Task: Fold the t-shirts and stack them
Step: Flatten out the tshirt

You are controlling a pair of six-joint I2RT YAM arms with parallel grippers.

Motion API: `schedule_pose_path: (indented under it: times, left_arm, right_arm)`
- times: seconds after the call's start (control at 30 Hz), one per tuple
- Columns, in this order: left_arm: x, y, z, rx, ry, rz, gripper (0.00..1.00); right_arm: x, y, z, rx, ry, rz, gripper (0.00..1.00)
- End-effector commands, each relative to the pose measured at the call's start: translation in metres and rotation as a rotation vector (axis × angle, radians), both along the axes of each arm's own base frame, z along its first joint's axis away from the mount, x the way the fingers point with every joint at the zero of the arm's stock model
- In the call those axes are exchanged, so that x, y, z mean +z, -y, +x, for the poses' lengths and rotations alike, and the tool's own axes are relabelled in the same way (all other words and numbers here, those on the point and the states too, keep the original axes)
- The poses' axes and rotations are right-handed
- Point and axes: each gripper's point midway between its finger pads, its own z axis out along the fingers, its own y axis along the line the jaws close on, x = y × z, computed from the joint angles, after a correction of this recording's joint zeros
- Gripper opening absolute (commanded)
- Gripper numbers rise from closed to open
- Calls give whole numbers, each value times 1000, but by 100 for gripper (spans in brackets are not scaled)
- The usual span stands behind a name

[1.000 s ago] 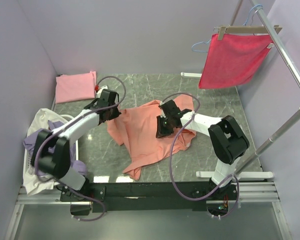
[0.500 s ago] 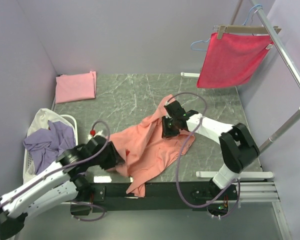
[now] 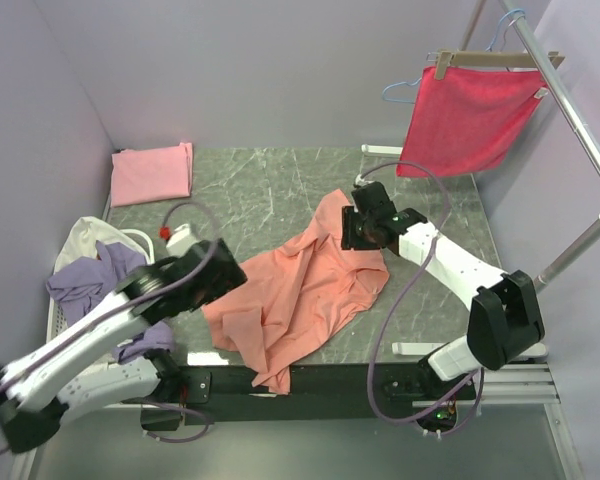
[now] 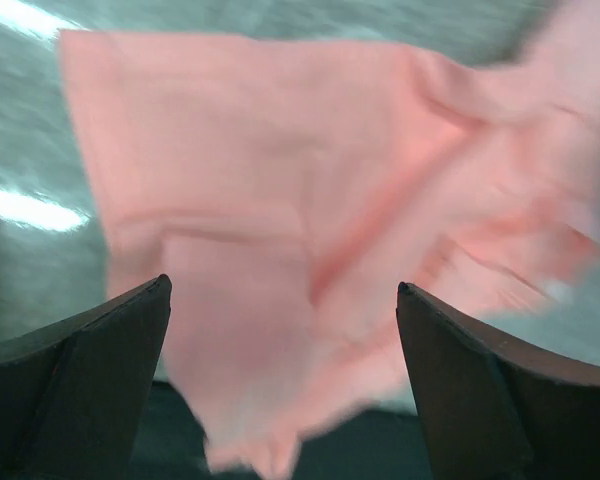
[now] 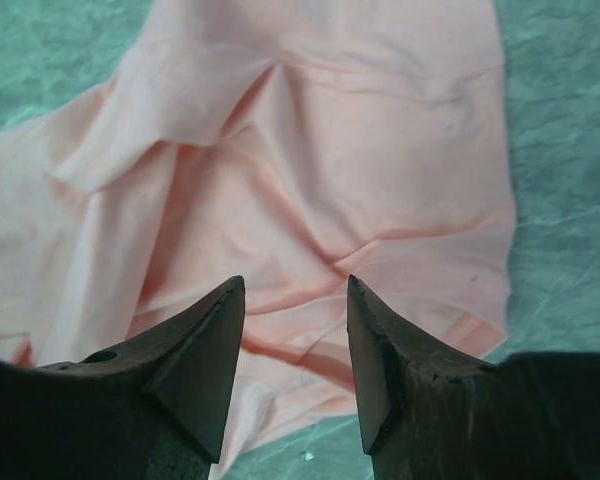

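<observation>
Salmon-orange t-shirt [image 3: 305, 290]: lies rumpled and partly spread in the middle of the marble table [image 3: 260, 195].
Left gripper [image 4: 282, 285]: jaws spread wide and empty, above the shirt's left edge.
Right gripper [image 5: 295, 282]: jaws parted with nothing pinched, over the shirt's far right corner.
Light pink t-shirt [image 3: 152, 172]: folded, in the far left corner.
Lavender t-shirt [image 3: 90, 285]: heaped with a cream t-shirt [image 3: 88, 238] in the white basket [image 3: 52, 335] at the left.

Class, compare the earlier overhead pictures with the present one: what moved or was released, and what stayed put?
The left gripper dragged the salmon-orange shirt toward the near edge, then opened and let go. The right gripper shifted far-right, opening above the shirt, now stretched diagonally. The folded pink shirt, crimson cloth and basket pile stayed put.
</observation>
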Motion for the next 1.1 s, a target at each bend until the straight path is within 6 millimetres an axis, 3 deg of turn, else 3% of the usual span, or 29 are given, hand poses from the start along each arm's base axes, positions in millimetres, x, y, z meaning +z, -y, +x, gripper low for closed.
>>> schedule_pose_path:
  times: [0.0, 0.13, 0.23, 0.37, 0.53, 0.73, 0.9, 1.03, 1.07]
  left_arm:
    - [-46, -20, 39, 93, -20, 334, 100]
    - [-73, -7, 58, 98, -36, 342, 99]
    - [-96, -31, 67, 162, -74, 358, 99]
    - [-105, -64, 80, 278, -68, 281, 99]
    - [-119, -88, 81, 333, -118, 313, 99]
    - [-145, -94, 94, 323, -172, 304, 99]
    - [-165, -93, 91, 291, -228, 276, 98]
    - [-173, -90, 88, 272, -251, 268, 88]
    - [-174, -90, 88, 269, -251, 267, 79]
  right_arm:
    - [1, 12, 29, -37, 23, 15, 52]
    - [-5, 31, 48, -91, 21, 58, 52]
    - [-6, 40, 61, -111, 11, 76, 51]
    - [-4, 40, 69, -98, 13, 81, 51]
    - [-12, 38, 71, -83, -11, 84, 51]
    - [-19, 38, 69, -74, -33, 83, 51]
    - [-20, 44, 66, -87, -32, 77, 51]
    - [-22, 54, 69, -118, -32, 66, 51]
    - [-24, 58, 70, -131, -34, 58, 51]
